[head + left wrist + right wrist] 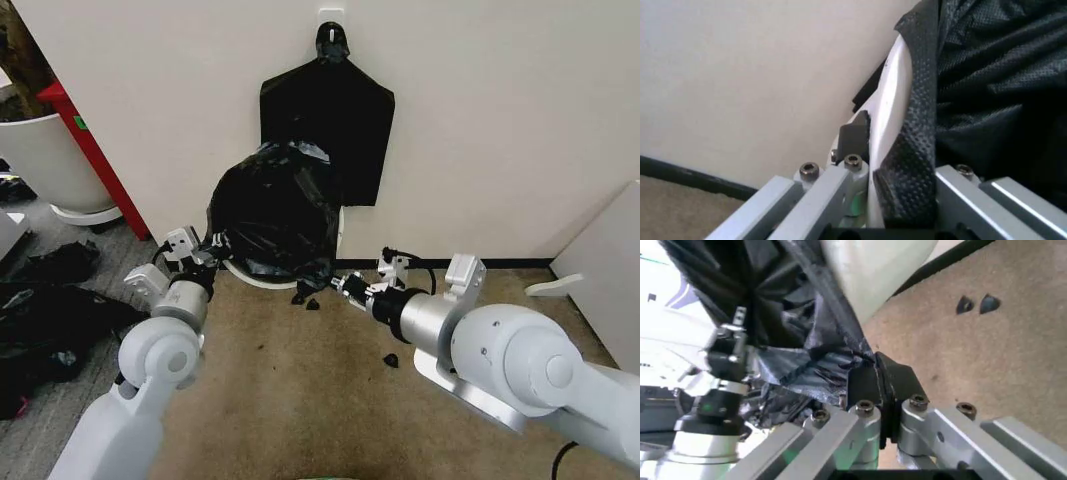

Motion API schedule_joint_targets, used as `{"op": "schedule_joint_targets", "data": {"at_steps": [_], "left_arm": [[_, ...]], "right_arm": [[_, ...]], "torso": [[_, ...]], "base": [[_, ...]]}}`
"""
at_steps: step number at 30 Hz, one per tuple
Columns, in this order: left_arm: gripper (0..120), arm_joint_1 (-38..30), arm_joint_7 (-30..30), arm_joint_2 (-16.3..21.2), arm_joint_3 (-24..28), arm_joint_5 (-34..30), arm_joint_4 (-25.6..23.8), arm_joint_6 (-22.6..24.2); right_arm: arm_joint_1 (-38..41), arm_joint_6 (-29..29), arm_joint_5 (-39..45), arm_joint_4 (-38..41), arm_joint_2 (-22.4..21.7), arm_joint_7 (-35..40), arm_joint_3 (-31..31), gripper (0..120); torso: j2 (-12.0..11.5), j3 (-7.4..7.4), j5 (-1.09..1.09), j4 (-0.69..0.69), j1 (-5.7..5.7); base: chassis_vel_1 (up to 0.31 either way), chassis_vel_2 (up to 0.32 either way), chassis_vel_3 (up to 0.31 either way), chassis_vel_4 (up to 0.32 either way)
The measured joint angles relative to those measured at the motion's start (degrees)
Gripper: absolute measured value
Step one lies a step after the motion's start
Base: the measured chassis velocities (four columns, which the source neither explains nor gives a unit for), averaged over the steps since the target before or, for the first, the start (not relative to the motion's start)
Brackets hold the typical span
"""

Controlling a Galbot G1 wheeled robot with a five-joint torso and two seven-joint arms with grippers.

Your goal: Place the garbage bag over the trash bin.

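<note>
Floor: we saw a tan carpet [300,400] running to a cream wall [480,120], with small black scraps [391,360] lying on it.
Right gripper: our right gripper [340,284] sat low at the bin's right side; in its wrist view the black pads [881,385] were pressed together on a fold of the bag's edge.
Left gripper: our left gripper [212,250] was at the bin's left side; in its wrist view the fingers [855,137] stood either side of the white rim and the bag film, and they were clamped.
Garbage bag: the thin, glossy black plastic garbage bag [272,208] was bunched over the bin between the two grippers.
Trash bin: the small round cream-white plastic trash bin [250,273] stood against the wall, only its lower rim visible below the bag.
Wall: a flat black bag with a pinched neck [335,120] hung from a hook just behind.
</note>
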Motion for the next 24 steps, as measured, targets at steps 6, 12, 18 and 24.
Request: {"op": "schedule_joint_targets", "data": {"at_steps": [6, 12, 18, 24], "left_arm": [[1, -0.63, -1.06, 0.42, -0.49, -4.35, -0.71, 0.49], [1, -0.93, -2.22, 1.23, -0.98, -10.61, -1.71, 0.99], [1, -1.07, -3.81, 1.62, -1.3, -14.99, -2.29, 1.4], [1, -1.12, -5.1, 1.96, -1.45, -18.33, -3.33, 2.94]], "right_arm": [[-3.46, -1.34, -2.6, -0.04, -0.94, -2.62, 0.73, 0], [-7.1, -4.22, -4.47, -0.07, -2.1, -7.34, 1.89, 0], [-11.61, -7.59, -9.13, -0.7, -2.62, -14.71, 2.12, 0], [-13.35, -9.16, -14.12, -1.86, -2.44, -19.16, 1.96, 0]], "torso": [[0.0, 0.0, 0.0, 0.01, 0.0], [0.0, 0.0, 0.0, 0.01, 0.0], [0.0, 0.0, -0.01, 0.0, 0.0], [0.0, 0.0, 0.0, 0.01, 0.0]], "base": [[0.0, 0.0, 0.0, 0.0], [0.0, 0.0, 0.0, 0.0], [0.0, 0.0, 0.0, 0.0], [0.0, 0.0, 0.0, 0.0]]}}
